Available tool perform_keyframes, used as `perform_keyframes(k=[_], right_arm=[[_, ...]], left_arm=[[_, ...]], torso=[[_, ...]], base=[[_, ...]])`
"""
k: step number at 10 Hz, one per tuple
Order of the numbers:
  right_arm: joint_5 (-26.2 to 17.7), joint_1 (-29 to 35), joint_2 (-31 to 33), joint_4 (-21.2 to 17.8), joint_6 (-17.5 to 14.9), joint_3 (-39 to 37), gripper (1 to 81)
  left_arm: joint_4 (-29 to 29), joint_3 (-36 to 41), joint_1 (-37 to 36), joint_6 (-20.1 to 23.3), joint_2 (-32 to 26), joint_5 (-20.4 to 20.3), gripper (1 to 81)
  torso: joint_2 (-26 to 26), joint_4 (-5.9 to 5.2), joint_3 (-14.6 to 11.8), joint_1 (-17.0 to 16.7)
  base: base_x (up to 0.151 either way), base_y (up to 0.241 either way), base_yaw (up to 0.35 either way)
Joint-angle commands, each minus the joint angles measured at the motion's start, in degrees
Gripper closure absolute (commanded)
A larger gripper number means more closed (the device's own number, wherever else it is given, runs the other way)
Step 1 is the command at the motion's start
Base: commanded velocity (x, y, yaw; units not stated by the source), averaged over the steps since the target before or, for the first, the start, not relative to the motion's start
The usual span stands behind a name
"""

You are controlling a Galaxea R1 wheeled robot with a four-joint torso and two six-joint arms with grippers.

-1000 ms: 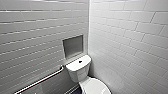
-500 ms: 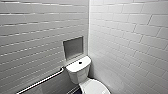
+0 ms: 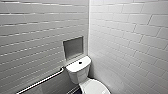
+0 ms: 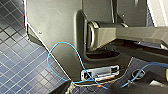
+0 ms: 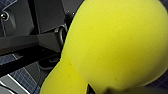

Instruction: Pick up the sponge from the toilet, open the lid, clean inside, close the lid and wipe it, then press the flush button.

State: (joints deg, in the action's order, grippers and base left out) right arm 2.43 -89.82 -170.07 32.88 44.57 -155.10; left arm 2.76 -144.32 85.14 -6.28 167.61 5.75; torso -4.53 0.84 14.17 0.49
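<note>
The white toilet [image 3: 78,71] stands in the corner at the lower middle of the head view. The dark round flush button [image 3: 80,62] sits in the middle of the tank top. In front of the tank the white oval lid [image 3: 96,87] lies down over the bowl, cut off by the picture's lower edge. The bright yellow sponge [image 5: 117,45] looms large in the right wrist view, pinched in at its middle, with my right gripper [image 5: 105,90] shut on it. My left gripper [image 4: 90,90] hangs open over the floor beside my own dark base, holding nothing.
A metal grab bar [image 3: 42,81] runs along the left wall beside the tank. A recessed niche [image 3: 73,47] sits in that wall above the tank. White tiled walls meet behind the toilet. Dark blue floor tiles [image 4: 17,62] and a loose blue cable [image 4: 62,57] lie by my base.
</note>
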Motion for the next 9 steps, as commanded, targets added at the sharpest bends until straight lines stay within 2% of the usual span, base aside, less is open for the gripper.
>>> perform_keyframes(k=[1, 2, 3, 4, 5, 6, 8, 9], right_arm=[[-5.07, 3.37, -0.47, -21.08, -25.61, -0.02, 81.1], [-5.15, 3.37, -0.73, -26.32, -32.73, 0.33, 81.1], [-5.24, 3.54, -1.35, -28.65, -36.65, 0.08, 81.1], [-5.40, 4.43, -2.48, -28.22, -36.91, -0.10, 81.1], [-8.22, 4.78, -3.02, -28.13, -37.19, -0.37, 81.1], [-8.40, 5.04, -2.67, -28.22, -37.19, 0.68, 81.1], [-6.83, 4.96, 2.14, -28.84, -37.19, 10.05, 81.1], [-3.75, 4.51, 6.02, -28.92, -37.19, 17.37, 81.1]], left_arm=[[-0.56, -1.90, -1.85, 0.48, 0.18, 3.83, 1.0], [-0.55, -3.06, -1.94, 0.48, 0.45, 3.65, 1.0], [-0.82, -3.51, -2.03, 0.39, 0.45, 2.87, 1.0], [-0.65, -3.25, -2.03, 0.39, 0.28, 0.42, 1.0], [-0.12, -2.20, -1.95, 0.65, 0.10, -0.66, 1.0], [0.06, -0.18, -1.78, 0.74, -0.69, -0.74, 1.0], [0.15, 7.62, -1.33, 0.74, -5.51, -4.43, 1.0], [0.15, 11.60, -1.33, 0.74, -7.89, -4.70, 1.0]], torso=[[0.00, 0.00, 0.00, 0.00], [0.00, 0.00, 0.00, 0.00], [0.00, 0.02, 0.00, 0.00], [0.00, 0.00, 0.00, 0.00], [0.00, 0.00, 0.00, 0.00], [0.00, 0.02, 0.00, 0.00], [0.00, 0.02, 0.00, 0.00], [0.00, 0.00, 0.00, 0.02]], base=[[0.000, 0.000, 0.000], [0.000, 0.000, 0.000], [0.000, 0.000, 0.000], [0.000, 0.000, 0.000], [0.000, 0.000, 0.000], [0.000, 0.000, 0.000], [0.000, 0.000, 0.000], [0.000, 0.000, 0.000]])
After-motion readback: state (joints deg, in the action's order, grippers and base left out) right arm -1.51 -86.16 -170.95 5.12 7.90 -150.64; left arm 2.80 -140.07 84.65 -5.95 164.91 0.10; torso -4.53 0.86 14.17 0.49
